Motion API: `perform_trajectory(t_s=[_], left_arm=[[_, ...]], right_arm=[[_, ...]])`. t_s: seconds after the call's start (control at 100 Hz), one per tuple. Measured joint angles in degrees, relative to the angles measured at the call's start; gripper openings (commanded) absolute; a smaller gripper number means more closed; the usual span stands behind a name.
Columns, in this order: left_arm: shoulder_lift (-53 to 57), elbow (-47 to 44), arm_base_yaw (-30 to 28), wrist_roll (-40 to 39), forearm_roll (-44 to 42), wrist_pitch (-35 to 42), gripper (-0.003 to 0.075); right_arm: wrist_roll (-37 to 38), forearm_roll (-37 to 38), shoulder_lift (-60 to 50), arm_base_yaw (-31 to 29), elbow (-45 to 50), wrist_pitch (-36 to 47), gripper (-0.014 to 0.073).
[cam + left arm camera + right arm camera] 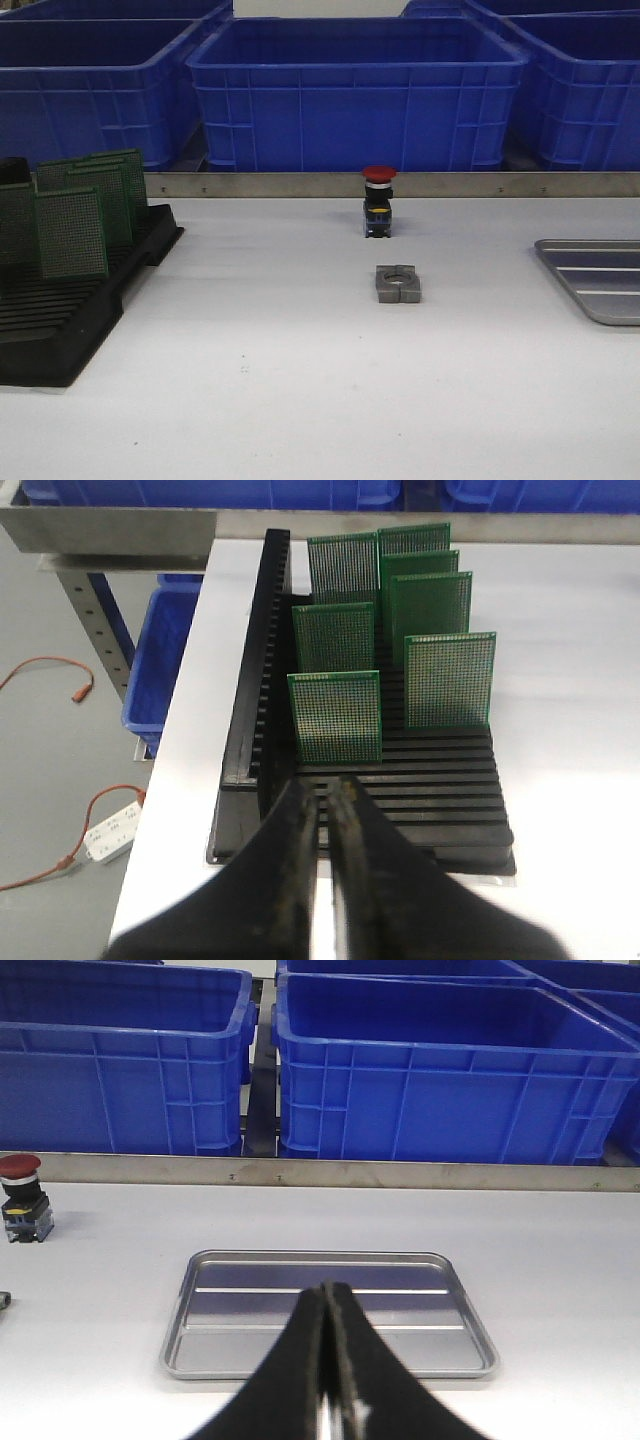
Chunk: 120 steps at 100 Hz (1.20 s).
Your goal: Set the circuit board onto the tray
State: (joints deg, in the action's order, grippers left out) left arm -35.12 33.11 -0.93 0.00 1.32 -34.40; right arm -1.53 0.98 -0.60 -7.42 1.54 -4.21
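Several green circuit boards [70, 232] stand upright in a black slotted rack [60, 330] at the table's left. In the left wrist view the nearest board [336, 716] stands just beyond my left gripper [325, 792]. That gripper hovers over the rack's near end [440, 810], its jaws together with only a thin slit and nothing between them. The grey ribbed metal tray [600, 280] lies on the table's right side. In the right wrist view my right gripper [328, 1292] is shut and empty over the tray's near side [410, 1305]. Neither gripper shows in the front view.
A red push button [378, 200] and a grey metal block [398, 283] sit mid-table. Blue plastic bins [355, 95] stand behind a metal rail [250, 184] along the back. The table's left edge [165, 810] runs close beside the rack, with floor and cables below.
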Motion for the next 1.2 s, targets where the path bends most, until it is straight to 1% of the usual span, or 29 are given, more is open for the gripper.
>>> perform_trajectory(t_s=[0.02, 0.14, 0.19, 0.24, 0.34, 0.41, 0.48, 0.53, 0.6, 0.64, 0.81, 0.86, 0.93, 1.0, 1.2], left_arm=[[-0.9, 0.7, 0.0, 1.0, 0.1, -0.3, 0.0159], [-8.7, 5.1, 0.0, 7.0, 2.0, -2.3, 0.0356], [-11.4, 7.0, 0.0, 10.0, 3.2, -2.9, 0.0413], [-14.2, 8.9, 0.0, 13.2, 4.9, -3.9, 0.0445], [-19.6, 12.8, 0.0, 20.2, 8.6, -5.2, 0.0449], [-23.4, 15.6, 0.0, 26.8, 11.5, -6.2, 0.0449], [-27.1, 18.5, 0.0, 35.8, 15.9, -8.2, 0.0449], [-29.7, 20.9, 0.0, 44.3, 18.9, -10.0, 0.0449], [-33.4, 24.0, 0.0, 53.6, 22.4, -12.7, 0.0449], [-35.7, 25.6, 0.0, 57.5, 23.9, -14.0, 0.0449], [-44.5, 33.0, 0.0, 78.3, 26.1, -22.0, 0.0439], [-47.1, 34.5, 0.0, 83.1, 26.2, -23.6, 0.0439], [-50.1, 36.5, 0.0, 87.6, 26.2, -24.5, 0.0439], [-52.9, 38.2, 0.0, 90.1, 26.2, -24.6, 0.0439], [-60.1, 42.2, 1.2, 91.9, 22.8, -24.2, 0.0439]], right_arm=[[0.0, 0.0, 0.0, 0.0, 0.0, 0.0, -0.0107], [0.0, 0.0, 0.0, 0.0, 0.0, 0.0, -0.0107], [0.0, 0.0, 0.0, 0.0, 0.0, 0.0, -0.0107], [0.0, 0.0, 0.0, 0.0, 0.0, 0.0, -0.0107], [0.0, 0.0, 0.0, 0.0, 0.0, 0.0, -0.0107], [0.0, 0.0, 0.0, 0.0, 0.0, 0.0, -0.0107], [0.0, 0.0, 0.0, 0.0, 0.0, 0.0, -0.0107], [0.0, 0.0, 0.0, 0.0, 0.0, 0.0, -0.0107], [0.0, 0.0, 0.0, 0.0, 0.0, 0.0, -0.0107], [0.0, 0.0, 0.0, 0.0, 0.0, 0.0, -0.0107], [0.0, 0.0, 0.0, 0.0, 0.0, 0.0, -0.0107], [0.0, 0.0, 0.0, 0.0, 0.0, 0.0, -0.0107], [0.0, 0.0, 0.0, 0.0, 0.0, 0.0, -0.0107], [0.0, 0.0, 0.0, 0.0, 0.0, 0.0, -0.0107], [0.0, 0.0, 0.0, 0.0, 0.0, 0.0, -0.0107]])
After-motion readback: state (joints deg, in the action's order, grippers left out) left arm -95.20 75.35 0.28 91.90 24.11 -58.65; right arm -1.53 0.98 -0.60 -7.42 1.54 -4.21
